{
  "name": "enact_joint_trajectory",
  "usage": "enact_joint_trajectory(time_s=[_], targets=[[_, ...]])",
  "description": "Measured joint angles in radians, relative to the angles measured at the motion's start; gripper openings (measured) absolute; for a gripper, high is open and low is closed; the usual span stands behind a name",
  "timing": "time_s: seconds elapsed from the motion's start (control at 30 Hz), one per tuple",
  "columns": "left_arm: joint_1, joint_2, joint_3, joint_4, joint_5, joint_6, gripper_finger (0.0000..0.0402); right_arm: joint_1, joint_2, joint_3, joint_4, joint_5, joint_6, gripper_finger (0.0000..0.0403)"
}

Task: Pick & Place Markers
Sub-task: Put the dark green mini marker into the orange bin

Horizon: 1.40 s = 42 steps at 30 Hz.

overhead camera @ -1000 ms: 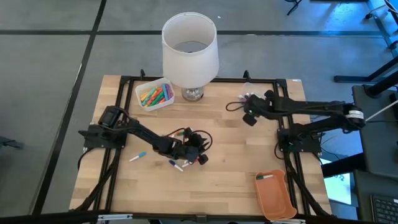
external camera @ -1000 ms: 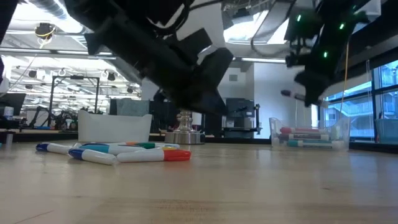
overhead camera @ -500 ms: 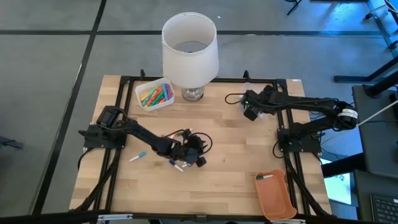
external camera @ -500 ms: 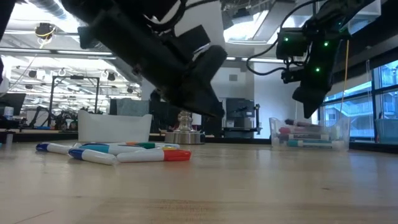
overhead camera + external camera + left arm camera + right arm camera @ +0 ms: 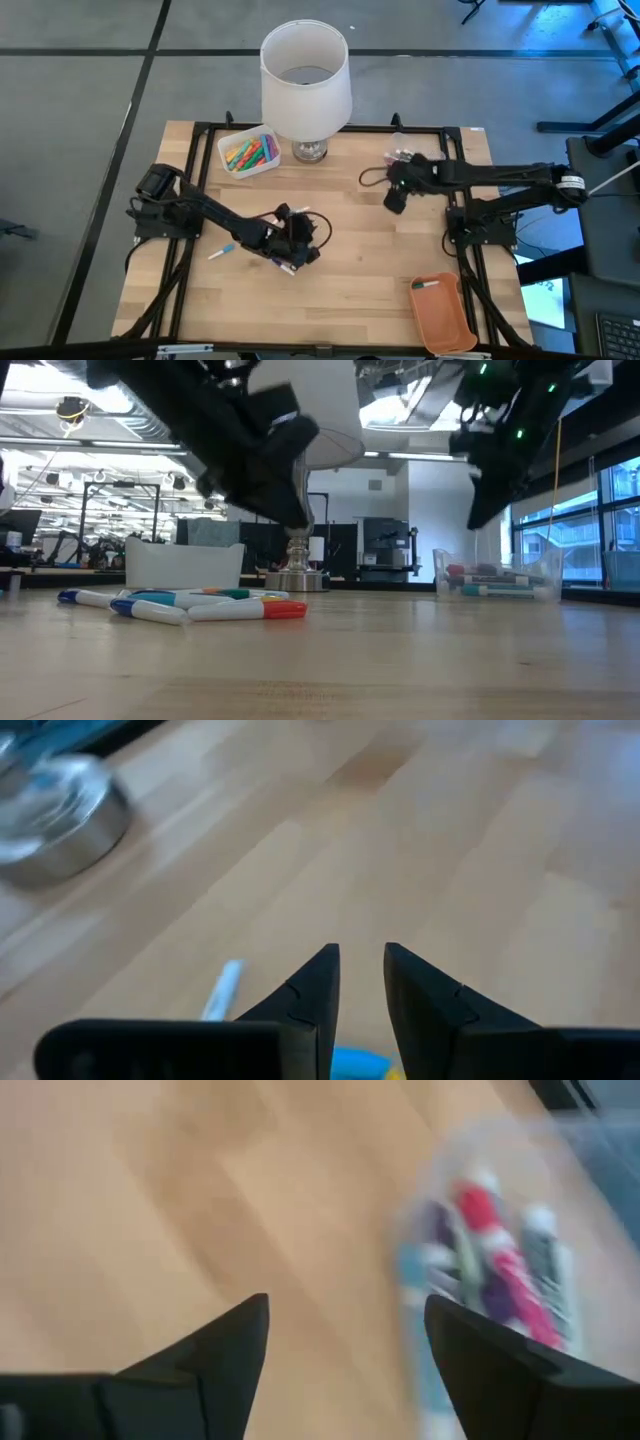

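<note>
1. Our left gripper (image 5: 297, 247) hangs over the loose markers (image 5: 190, 605) at mid-table, its fingers (image 5: 312, 992) narrowly parted and empty.
2. Our right gripper (image 5: 345, 1345) sits near the clear tray (image 5: 500, 1260) of markers at the table's far right, fingers wide and empty.
3. More markers fill the white tray (image 5: 248, 152) beside the lamp (image 5: 305, 85).

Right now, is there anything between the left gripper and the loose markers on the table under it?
Nothing visible. The left gripper hangs just above the loose markers near the table's middle, with only bare wood around them. Its fingers stand slightly apart, holding nothing. The right gripper is open and far off, by the clear tub.
</note>
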Motion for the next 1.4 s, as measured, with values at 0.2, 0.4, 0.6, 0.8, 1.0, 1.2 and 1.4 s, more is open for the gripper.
enact_joint_trajectory(time_s=[0.2, 0.4, 0.6, 0.8, 1.0, 1.2, 1.4], targets=[[0.128, 0.010, 0.000, -0.152, 0.075, -0.090, 0.0078, 0.168, -0.028, 0.000, 0.105, -0.014, 0.054, 0.0257], [0.269, 0.035, 0.000, -0.141, 0.275, 0.040, 0.0103, 0.246, -0.028, 0.000, 0.142, -0.057, 0.077, 0.0256], [0.346, 0.060, 0.000, -0.144, 0.385, 0.072, 0.0142, 0.262, -0.028, 0.000, 0.142, -0.056, 0.071, 0.0257], [0.371, 0.082, 0.003, -0.142, 0.506, 0.093, 0.0140, 0.262, -0.028, 0.000, 0.123, -0.054, 0.071, 0.0257], [0.367, 0.084, 0.002, -0.139, 0.476, 0.093, 0.0088, 0.263, -0.028, 0.000, 0.138, -0.027, 0.113, 0.0257], [0.366, 0.087, 0.000, -0.119, 0.413, 0.091, 0.0033, 0.311, 0.029, -0.030, 0.273, 0.104, 0.185, 0.0257], [0.354, 0.091, -0.003, 0.084, 0.358, 0.077, 0.0032, 0.326, 0.141, -0.196, 0.726, 0.002, 0.173, 0.0257]])
